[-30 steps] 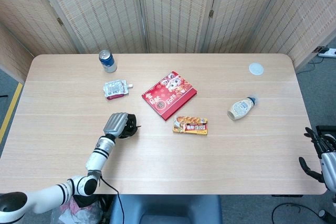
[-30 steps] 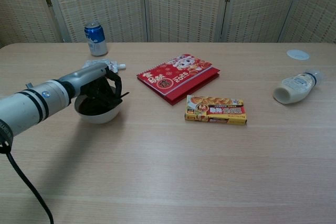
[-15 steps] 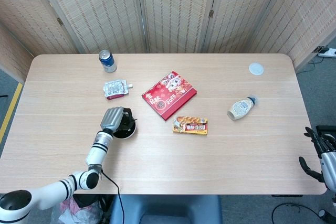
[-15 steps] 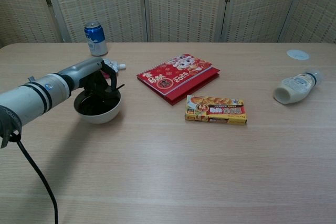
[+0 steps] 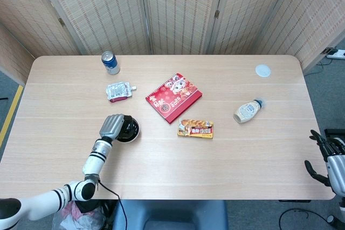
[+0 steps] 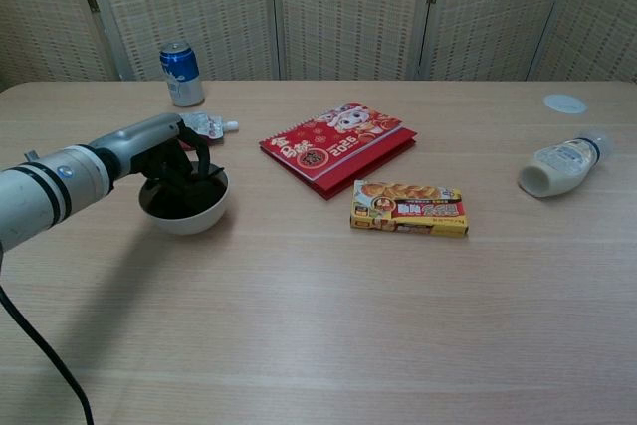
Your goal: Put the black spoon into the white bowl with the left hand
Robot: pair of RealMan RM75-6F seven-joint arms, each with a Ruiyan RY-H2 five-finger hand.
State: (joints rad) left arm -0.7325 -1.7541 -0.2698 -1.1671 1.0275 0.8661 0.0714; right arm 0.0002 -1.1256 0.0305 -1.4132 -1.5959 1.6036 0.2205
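Observation:
The white bowl [image 5: 131, 131] [image 6: 186, 209] stands on the table's left half, and its inside looks dark. My left hand [image 5: 112, 126] [image 6: 177, 154] sits at the bowl's left rim, its black fingers hanging over the bowl's inside. I cannot make out the black spoon against the dark interior and the fingers; only a thin black tip sticks out of the hand. My right hand [image 5: 325, 156] hangs beyond the table's right front corner, fingers apart and holding nothing.
A blue can [image 5: 110, 62] and a foil pouch [image 5: 119, 91] lie behind the bowl. A red booklet [image 5: 173, 97] and a yellow snack box [image 5: 195, 129] sit mid-table. A white bottle [image 5: 247, 111] lies on its side at right, with a small white lid [image 5: 262, 70] behind it.
My left hand has drawn back leftward from over the bowl, uncovering more of its dark inside. A black tip that stuck out past the fingers still shows. The right hand is still.

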